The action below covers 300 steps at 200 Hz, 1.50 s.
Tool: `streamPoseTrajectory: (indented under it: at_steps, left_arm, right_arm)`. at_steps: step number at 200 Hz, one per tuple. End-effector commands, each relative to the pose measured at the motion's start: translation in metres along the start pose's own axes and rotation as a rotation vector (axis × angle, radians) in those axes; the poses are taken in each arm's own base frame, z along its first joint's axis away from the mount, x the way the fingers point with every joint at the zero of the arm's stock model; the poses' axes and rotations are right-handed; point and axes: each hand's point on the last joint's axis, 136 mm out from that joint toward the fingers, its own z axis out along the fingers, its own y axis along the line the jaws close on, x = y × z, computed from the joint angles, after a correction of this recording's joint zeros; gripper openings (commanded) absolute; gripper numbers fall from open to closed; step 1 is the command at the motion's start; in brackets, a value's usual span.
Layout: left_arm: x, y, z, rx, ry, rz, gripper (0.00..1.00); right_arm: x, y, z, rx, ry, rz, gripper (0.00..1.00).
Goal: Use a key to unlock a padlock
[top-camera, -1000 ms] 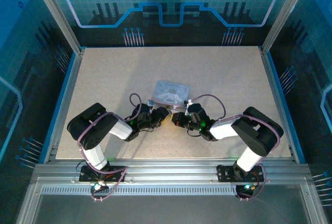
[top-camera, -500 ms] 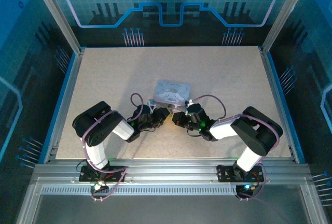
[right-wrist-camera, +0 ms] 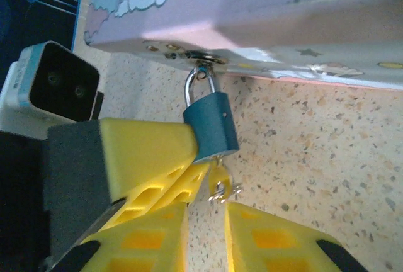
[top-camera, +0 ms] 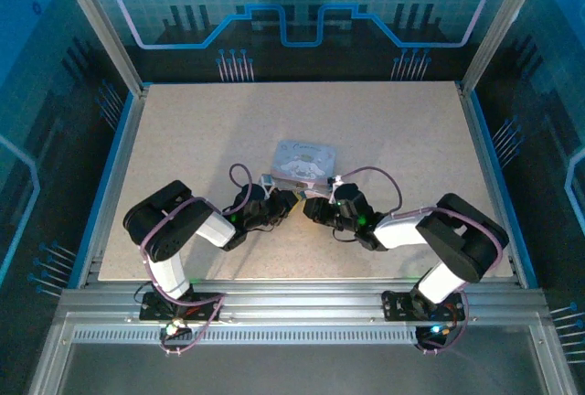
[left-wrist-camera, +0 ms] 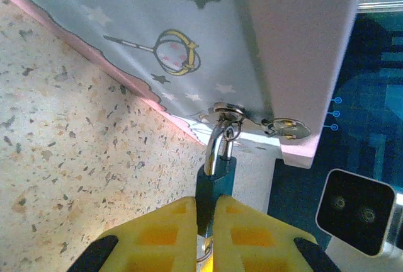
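1. Speckled beige worktop (top-camera: 183, 139) fills the floor of a blue-lit enclosure with metal-framed panels, and both arms reach from its near edge to the middle.
2. A pale tin (top-camera: 304, 159) with a cartoon-printed lid lies near the centre of the worktop, just beyond the two claws.
3. The padlock (right-wrist-camera: 212, 127), dark teal, hangs from a metal hasp (right-wrist-camera: 203, 58) on the tin's near edge. Its shackle (left-wrist-camera: 219, 149) is threaded through the hasp, with both legs apparently seated in the body.
4. The left claw (left-wrist-camera: 204, 206) is clenched on the padlock body, its yellow fingers (left-wrist-camera: 160, 231) pressing it from either side.
5. The key (right-wrist-camera: 218, 177) sticks out of the padlock's underside with a small wire ring (right-wrist-camera: 223, 191) at its end. How deep it sits cannot be told.
6. The right claw (right-wrist-camera: 206, 221) is released, its jaws parted. The key's ring lies just ahead of the gap between its fingertips and is not pinched.
7. In the left wrist view, a white camera housing (left-wrist-camera: 356, 212) shows just beside the tin's corner.
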Motion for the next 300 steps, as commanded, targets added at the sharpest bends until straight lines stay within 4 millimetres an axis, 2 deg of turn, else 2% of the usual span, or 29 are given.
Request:
streamPoseTrajectory:
  at_steps: [1, 39, 96, 100, 122, 149, 164, 204, 216, 241, 272, 300]
  left_arm:
    - [-0.005, -0.002, 0.0, -0.018, -0.028, 0.021, 0.1]
    - [-0.005, -0.005, -0.001, -0.019, -0.029, 0.028, 0.11]
    - [-0.007, -0.013, -0.004, -0.016, -0.031, 0.038, 0.11]
    - [-0.007, -0.013, -0.004, -0.015, -0.032, 0.038, 0.11]
    - [-0.006, -0.015, -0.003, -0.02, -0.025, 0.033, 0.11]
    - [-0.007, -0.018, -0.003, -0.015, -0.023, 0.024, 0.11]
    - [-0.007, -0.019, -0.003, -0.017, -0.024, 0.022, 0.11]
    - [-0.008, -0.023, -0.002, -0.015, -0.023, 0.019, 0.11]
    - [-0.008, -0.024, -0.002, -0.014, -0.021, 0.018, 0.11]
    - [-0.009, -0.026, -0.001, -0.01, -0.023, 0.017, 0.11]
    - [-0.009, -0.025, -0.003, -0.012, -0.026, 0.016, 0.11]
    - [-0.009, -0.026, -0.005, -0.011, -0.028, 0.018, 0.11]
  right_arm:
    - [-0.006, -0.006, -0.011, 0.032, -0.012, -0.063, 0.3]
    - [-0.019, -0.012, -0.03, 0.082, -0.026, -0.24, 0.44]
    - [-0.046, 0.033, -0.054, 0.077, -0.072, -0.914, 0.62]
    - [-0.043, 0.029, -0.055, 0.096, -0.054, -0.949, 0.63]
    - [-0.044, 0.036, -0.057, 0.104, -0.069, -1.156, 0.64]
    - [-0.032, 0.047, -0.055, 0.103, -0.111, -1.482, 0.63]
    - [-0.025, 0.046, -0.052, 0.123, -0.114, -1.619, 0.62]
    - [-0.016, 0.033, -0.031, 0.204, -0.071, -1.719, 0.6]
    - [-0.013, 0.033, -0.025, 0.223, -0.079, -1.737, 0.57]
    - [-0.01, 0.037, -0.013, 0.259, -0.095, -1.772, 0.56]
    - [-0.008, 0.045, -0.003, 0.261, -0.14, -1.726, 0.55]
    - [-0.009, 0.033, 0.004, 0.31, -0.167, -1.656, 0.5]
